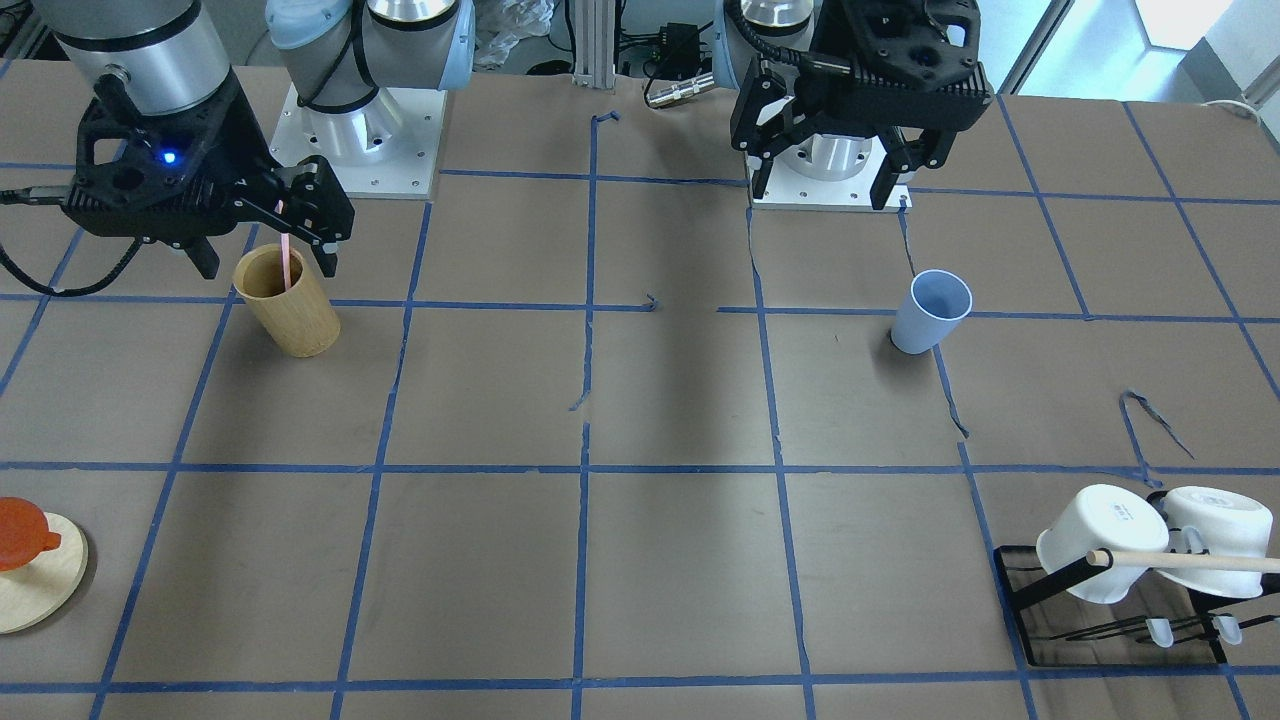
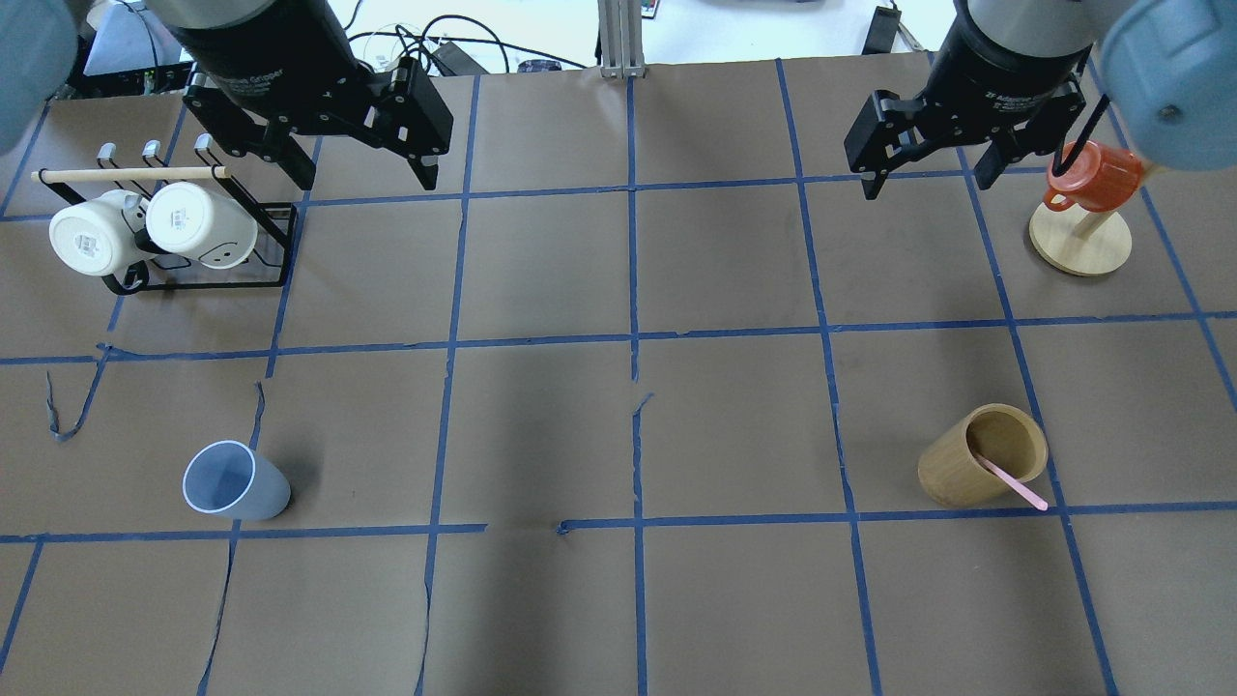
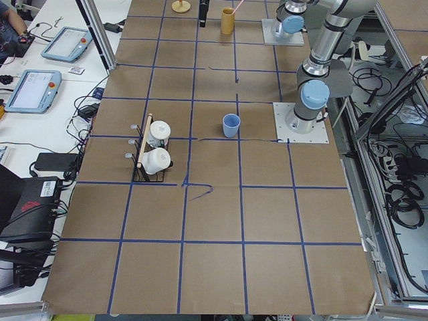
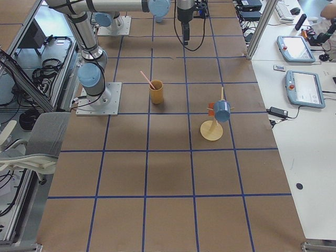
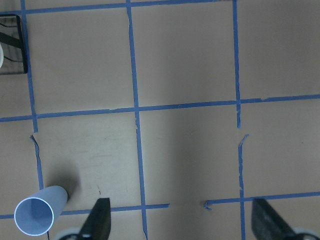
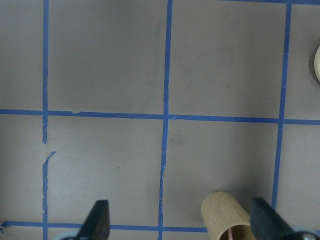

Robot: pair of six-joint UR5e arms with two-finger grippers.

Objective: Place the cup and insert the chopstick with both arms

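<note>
Left gripper (image 2: 365,182) hangs high over the bench (image 2: 628,290), its jaws wide apart and empty, on the far side of the cup (image 2: 232,480) from the robot and a little toward the middle. That pale blue cup stands upright on bare paper and serves as marker for everything else. The mug rack (image 2: 213,283) lies beyond it. The bamboo cup (image 2: 942,474) is well apart from it toward the robot's right, and the chopstick (image 2: 1010,480) leans inside that bamboo cup, its tip over the near rim. Farther from the cup again, beyond and to the right, the right gripper (image 2: 926,186) is likewise spread and holds nothing. Neither reach looks begun, I judge. To do it well, the left gripper should first centre over the cup, since the left wrist view puts the cup in a corner, outside the fingers. It should then descend and squeeze gently on the smooth taper. The right gripper should pinch the stick's exposed end and draw it out along its lean. From the front the chopstick seems to sit between the right gripper's fingers, but the overhead view shows them well apart.
</note>
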